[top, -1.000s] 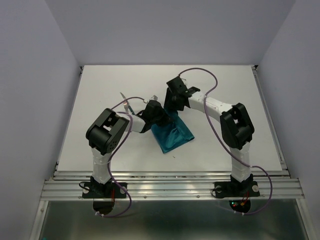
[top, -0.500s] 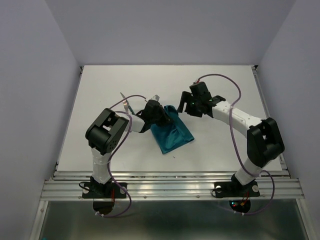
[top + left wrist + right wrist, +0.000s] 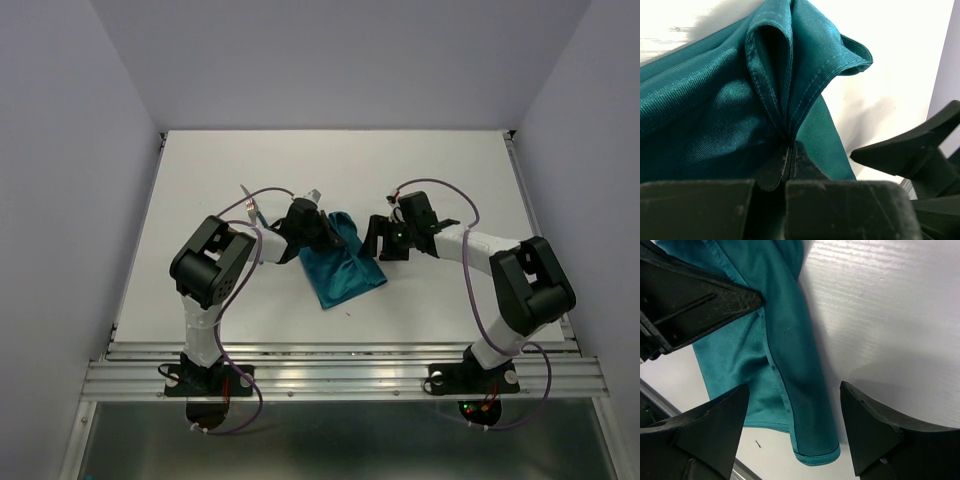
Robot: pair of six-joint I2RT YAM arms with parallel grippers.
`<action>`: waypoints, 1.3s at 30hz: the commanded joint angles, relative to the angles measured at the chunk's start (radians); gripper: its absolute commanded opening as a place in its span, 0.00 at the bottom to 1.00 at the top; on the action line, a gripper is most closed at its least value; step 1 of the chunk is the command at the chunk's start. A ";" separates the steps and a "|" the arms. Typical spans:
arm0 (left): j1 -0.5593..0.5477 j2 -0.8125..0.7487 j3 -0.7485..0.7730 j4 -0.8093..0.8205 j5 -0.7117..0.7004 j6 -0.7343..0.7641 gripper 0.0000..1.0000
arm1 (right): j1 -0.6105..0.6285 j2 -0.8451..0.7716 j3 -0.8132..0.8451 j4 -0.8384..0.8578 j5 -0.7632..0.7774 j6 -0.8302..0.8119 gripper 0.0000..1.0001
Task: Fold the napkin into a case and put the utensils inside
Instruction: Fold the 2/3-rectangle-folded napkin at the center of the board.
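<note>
The teal-green napkin (image 3: 345,268) lies folded and rumpled in mid-table. My left gripper (image 3: 322,232) is shut on a raised fold at its far left corner. The left wrist view shows the fingertips (image 3: 801,162) pinching the doubled hem of the napkin (image 3: 715,100). My right gripper (image 3: 381,241) is open at the napkin's right edge. In the right wrist view it (image 3: 795,425) straddles the napkin's rolled edge (image 3: 795,355) without touching. A slim piece, maybe a utensil (image 3: 251,209), peeks out left of my left arm. The other utensils are hidden.
The white table (image 3: 450,180) has a raised rail along its near edge (image 3: 340,350) and purple-grey walls around it. A small silver-white bit (image 3: 312,195) shows just beyond my left gripper. My left gripper's body (image 3: 690,305) fills the right wrist view's upper left.
My right arm swung from the napkin's far side round to its right edge and came nearer and lower. My left gripper kept its pinch, and the napkin barely shifted.
</note>
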 commanded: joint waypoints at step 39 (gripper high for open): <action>0.015 -0.088 0.103 -0.130 0.105 0.108 0.00 | 0.024 -0.167 -0.033 0.008 0.107 -0.092 0.68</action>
